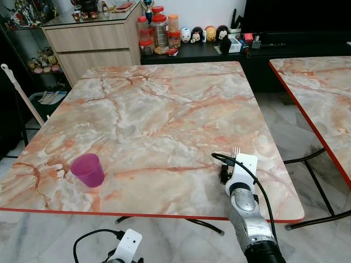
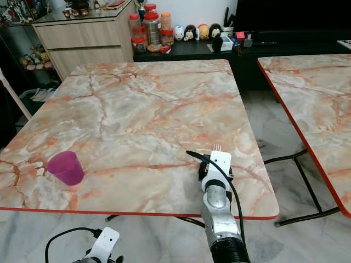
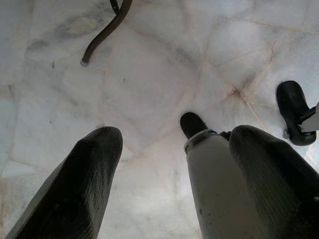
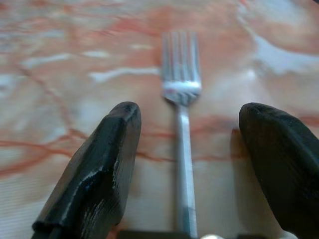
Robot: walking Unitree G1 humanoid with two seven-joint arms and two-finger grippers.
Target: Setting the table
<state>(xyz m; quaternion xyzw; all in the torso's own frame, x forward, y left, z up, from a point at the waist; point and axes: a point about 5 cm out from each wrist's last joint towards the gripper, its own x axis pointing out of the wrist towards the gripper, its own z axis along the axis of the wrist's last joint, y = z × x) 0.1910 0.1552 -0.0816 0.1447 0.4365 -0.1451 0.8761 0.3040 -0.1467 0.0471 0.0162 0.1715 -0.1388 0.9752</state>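
A silver fork (image 4: 182,89) lies flat on the marble table (image 1: 164,109) near its front right corner, tines (image 1: 236,150) pointing away from me. My right gripper (image 4: 192,112) is open just above it, one black finger on each side of the handle, touching neither side. A purple cup (image 1: 88,170) stands upright near the front left edge. My left gripper (image 3: 174,134) hangs open below the table edge, over the floor, holding nothing.
A second marble table (image 1: 323,87) stands to the right across a narrow gap. Behind are a wooden cabinet (image 1: 90,44), jars (image 1: 159,30) and a black console with figurines. A mop handle (image 1: 22,96) leans at the left. A table leg (image 3: 107,30) curves over the floor.
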